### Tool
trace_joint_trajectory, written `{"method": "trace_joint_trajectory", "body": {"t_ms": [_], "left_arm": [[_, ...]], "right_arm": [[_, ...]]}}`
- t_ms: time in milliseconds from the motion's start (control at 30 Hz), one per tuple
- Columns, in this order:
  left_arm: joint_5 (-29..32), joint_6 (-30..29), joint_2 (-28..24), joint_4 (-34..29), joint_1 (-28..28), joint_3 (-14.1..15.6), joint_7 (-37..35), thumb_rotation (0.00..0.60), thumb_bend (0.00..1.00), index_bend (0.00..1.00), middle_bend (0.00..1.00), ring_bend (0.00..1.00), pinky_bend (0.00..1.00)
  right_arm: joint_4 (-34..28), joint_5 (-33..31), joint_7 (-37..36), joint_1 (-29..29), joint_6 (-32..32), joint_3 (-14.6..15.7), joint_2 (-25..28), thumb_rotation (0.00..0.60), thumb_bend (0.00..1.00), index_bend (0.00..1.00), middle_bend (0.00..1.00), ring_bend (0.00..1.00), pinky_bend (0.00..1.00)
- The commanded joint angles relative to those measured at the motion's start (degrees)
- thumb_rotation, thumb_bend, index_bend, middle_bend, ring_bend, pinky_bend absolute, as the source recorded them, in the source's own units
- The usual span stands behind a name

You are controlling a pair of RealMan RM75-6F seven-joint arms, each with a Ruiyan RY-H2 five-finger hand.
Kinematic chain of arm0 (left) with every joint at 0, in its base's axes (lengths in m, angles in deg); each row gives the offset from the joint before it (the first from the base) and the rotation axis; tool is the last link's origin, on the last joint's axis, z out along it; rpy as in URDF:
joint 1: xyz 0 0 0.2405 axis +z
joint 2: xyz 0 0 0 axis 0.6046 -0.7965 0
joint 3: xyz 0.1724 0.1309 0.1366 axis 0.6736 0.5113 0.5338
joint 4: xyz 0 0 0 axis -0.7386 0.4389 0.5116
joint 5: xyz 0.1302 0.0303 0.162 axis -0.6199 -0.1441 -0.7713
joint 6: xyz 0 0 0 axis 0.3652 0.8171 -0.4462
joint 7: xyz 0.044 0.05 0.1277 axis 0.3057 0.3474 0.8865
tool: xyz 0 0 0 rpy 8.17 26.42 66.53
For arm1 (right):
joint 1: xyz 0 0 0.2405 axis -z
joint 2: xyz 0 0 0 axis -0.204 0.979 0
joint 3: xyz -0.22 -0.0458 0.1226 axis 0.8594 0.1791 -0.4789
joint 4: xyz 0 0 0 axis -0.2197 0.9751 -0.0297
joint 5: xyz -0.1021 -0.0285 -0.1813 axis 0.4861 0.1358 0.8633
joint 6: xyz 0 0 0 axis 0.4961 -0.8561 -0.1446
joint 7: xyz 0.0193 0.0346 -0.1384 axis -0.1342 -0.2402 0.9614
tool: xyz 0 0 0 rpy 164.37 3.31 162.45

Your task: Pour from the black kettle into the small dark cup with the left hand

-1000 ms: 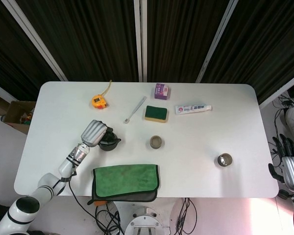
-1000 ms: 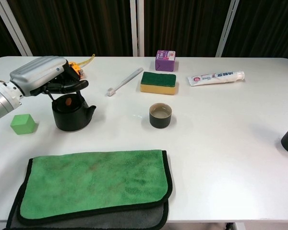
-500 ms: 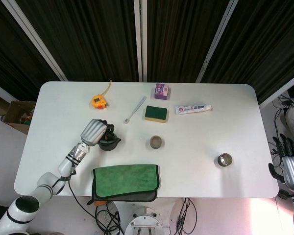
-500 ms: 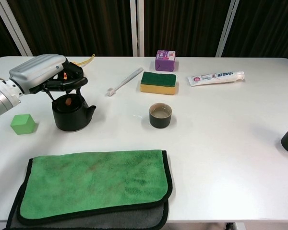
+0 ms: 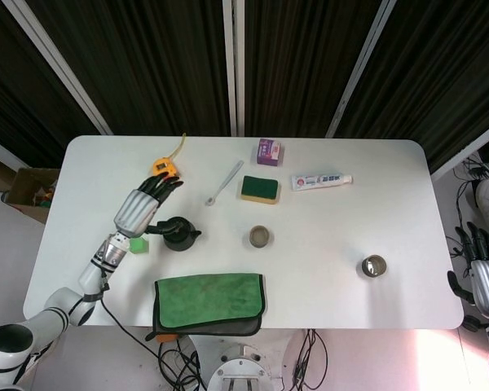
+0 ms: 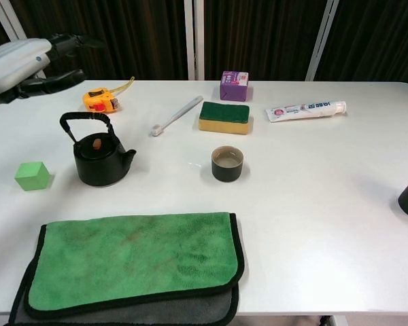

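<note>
Left hand (image 5: pixel 143 205) is up off the counter (image 5: pixel 375 212) with fingers spread, holding nothing, so the kettle (image 6: pixel 100 153) looks set down and I'm between steps. It sits upright on the counter between the green cube (image 6: pixel 32 175) and the cup (image 6: pixel 228 163), just behind the green cloth (image 6: pixel 136 261). Its spout points toward the cup, so the long axis runs roughly left-right. If I grab it again, I'd come down over the upright handle. Right hand (image 5: pixel 487 273) hangs open off the counter's edge.
</note>
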Motion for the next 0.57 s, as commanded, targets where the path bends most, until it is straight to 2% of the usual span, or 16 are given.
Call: {"method": "trace_joint_trajectory", "body": {"t_ms": [33, 100, 233, 367, 567], "left_arm": [[2.9, -2.2, -16.3, -22.2, 7.5, 2.0, 14.2, 0.0, 0.09, 0.05, 0.04, 0.01, 0.14], [3.3, -4.2, -22.7, -30.4, 11.3, 4.3, 19.5, 0.009, 0.09, 0.05, 0.05, 0.01, 0.14], [4.5, -8.8, -29.1, -38.1, 18.6, 8.0, 22.9, 0.053, 0.09, 0.05, 0.06, 0.01, 0.14], [5.2, -12.4, -31.7, -40.0, 24.7, 10.8, 25.6, 0.053, 0.09, 0.05, 0.06, 0.01, 0.14], [4.3, -15.0, -31.7, -39.4, 29.3, 11.7, 24.5, 0.062, 0.09, 0.05, 0.06, 0.01, 0.14]], "right_arm": [[0.4, 0.2, -0.2, 0.2, -0.2, 0.2, -0.2, 0.6, 0.36, 0.0, 0.0, 0.0, 0.0], [0.9, 0.4, -0.5, 0.5, -0.7, 0.2, -0.4, 0.6, 0.36, 0.0, 0.0, 0.0, 0.0], [2.5, 1.4, -1.3, 1.2, -2.8, 0.1, -1.2, 0.6, 0.36, 0.0, 0.0, 0.0, 0.0], [3.8, 2.0, -1.8, 1.6, -3.6, 0.4, -1.6, 0.6, 0.36, 0.0, 0.0, 0.0, 0.0], [5.5, 2.9, -1.4, 1.7, -3.6, 0.9, -2.6, 0.6, 0.36, 0.0, 0.0, 0.0, 0.0]]}}
